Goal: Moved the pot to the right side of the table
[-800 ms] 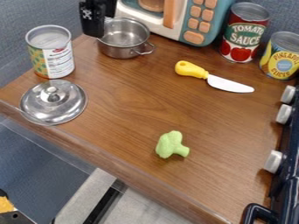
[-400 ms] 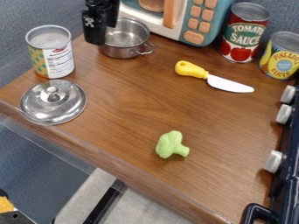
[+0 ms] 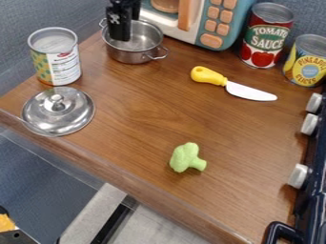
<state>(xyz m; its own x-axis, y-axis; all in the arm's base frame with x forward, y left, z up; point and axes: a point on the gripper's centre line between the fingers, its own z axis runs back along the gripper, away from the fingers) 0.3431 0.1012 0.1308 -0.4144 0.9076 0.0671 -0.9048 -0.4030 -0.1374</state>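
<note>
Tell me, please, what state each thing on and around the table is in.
Pot: upright, uncovered, on the table
Lid: off the pot, lying knob up
Left can: upright
Tomato can: upright
Pineapple can: upright
Knife: lying flat
Broccoli: lying loose on the table
Gripper: hanging down at the pot's opening
Stove knobs: on or off, cannot tell

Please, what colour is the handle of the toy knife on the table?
The handle is yellow; it shows best in the camera view.
</note>
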